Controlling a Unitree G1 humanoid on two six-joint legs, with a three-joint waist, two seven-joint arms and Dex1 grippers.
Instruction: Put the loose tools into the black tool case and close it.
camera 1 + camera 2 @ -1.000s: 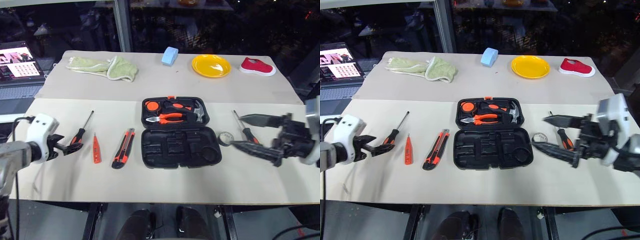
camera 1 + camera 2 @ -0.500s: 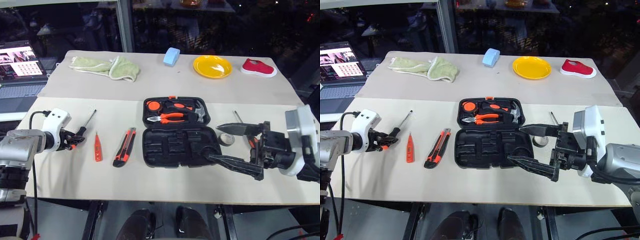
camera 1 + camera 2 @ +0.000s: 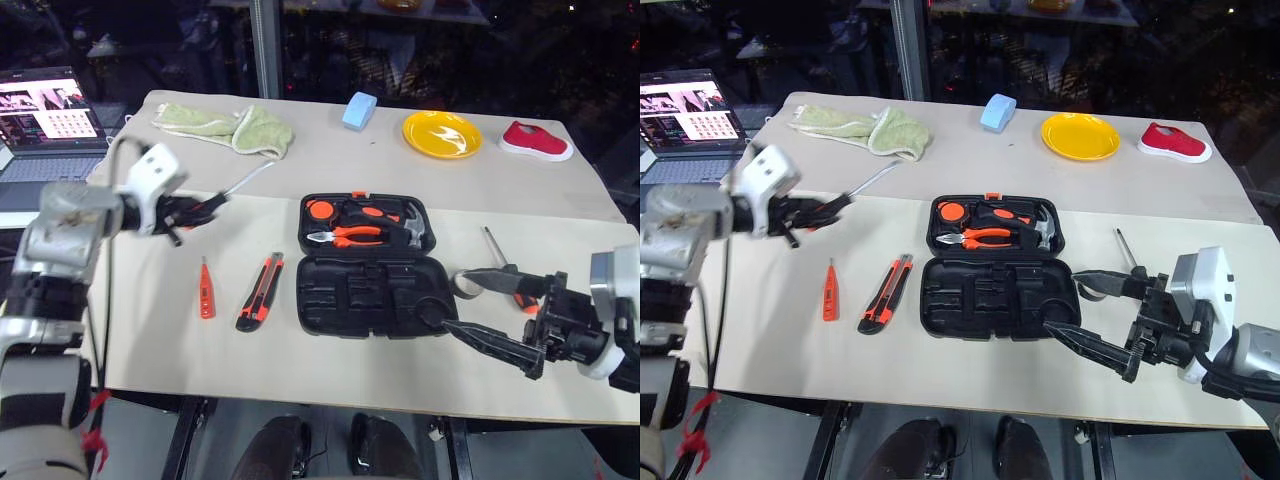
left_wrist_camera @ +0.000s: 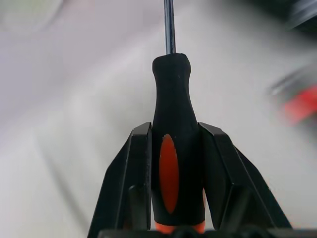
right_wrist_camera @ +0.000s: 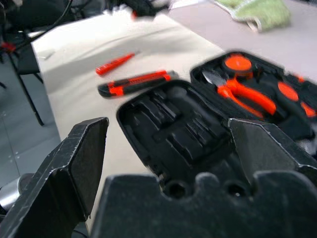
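The black tool case (image 3: 365, 290) lies open mid-table, its near half showing bare recesses. My left gripper (image 3: 190, 212) hovers above the table left of the case, shut on the orange-and-black handle of a screwdriver (image 4: 171, 163) whose metal shaft (image 3: 248, 178) points away toward the cloth. A small orange tester pen (image 3: 205, 300) and a utility knife (image 3: 260, 292) lie between that gripper and the case. My right gripper (image 3: 455, 300) stands open and empty at the case's right end. A second screwdriver (image 3: 495, 248) and the grey tape roll (image 3: 1092, 290) lie just behind its fingers, partly hidden.
Orange pliers (image 3: 345, 237) and a hammer (image 3: 415, 225) sit in the case's far half. Along the back of the table are a green cloth (image 3: 225, 125), a blue sponge (image 3: 360, 110), a yellow plate (image 3: 442, 133) and a red shoe (image 3: 535, 140). A laptop (image 3: 50, 110) stands at far left.
My left gripper closed on the left screwdriver's handle, lifted it off the table and carried it up and to the right. The right gripper sank slightly. The camera view shifted.
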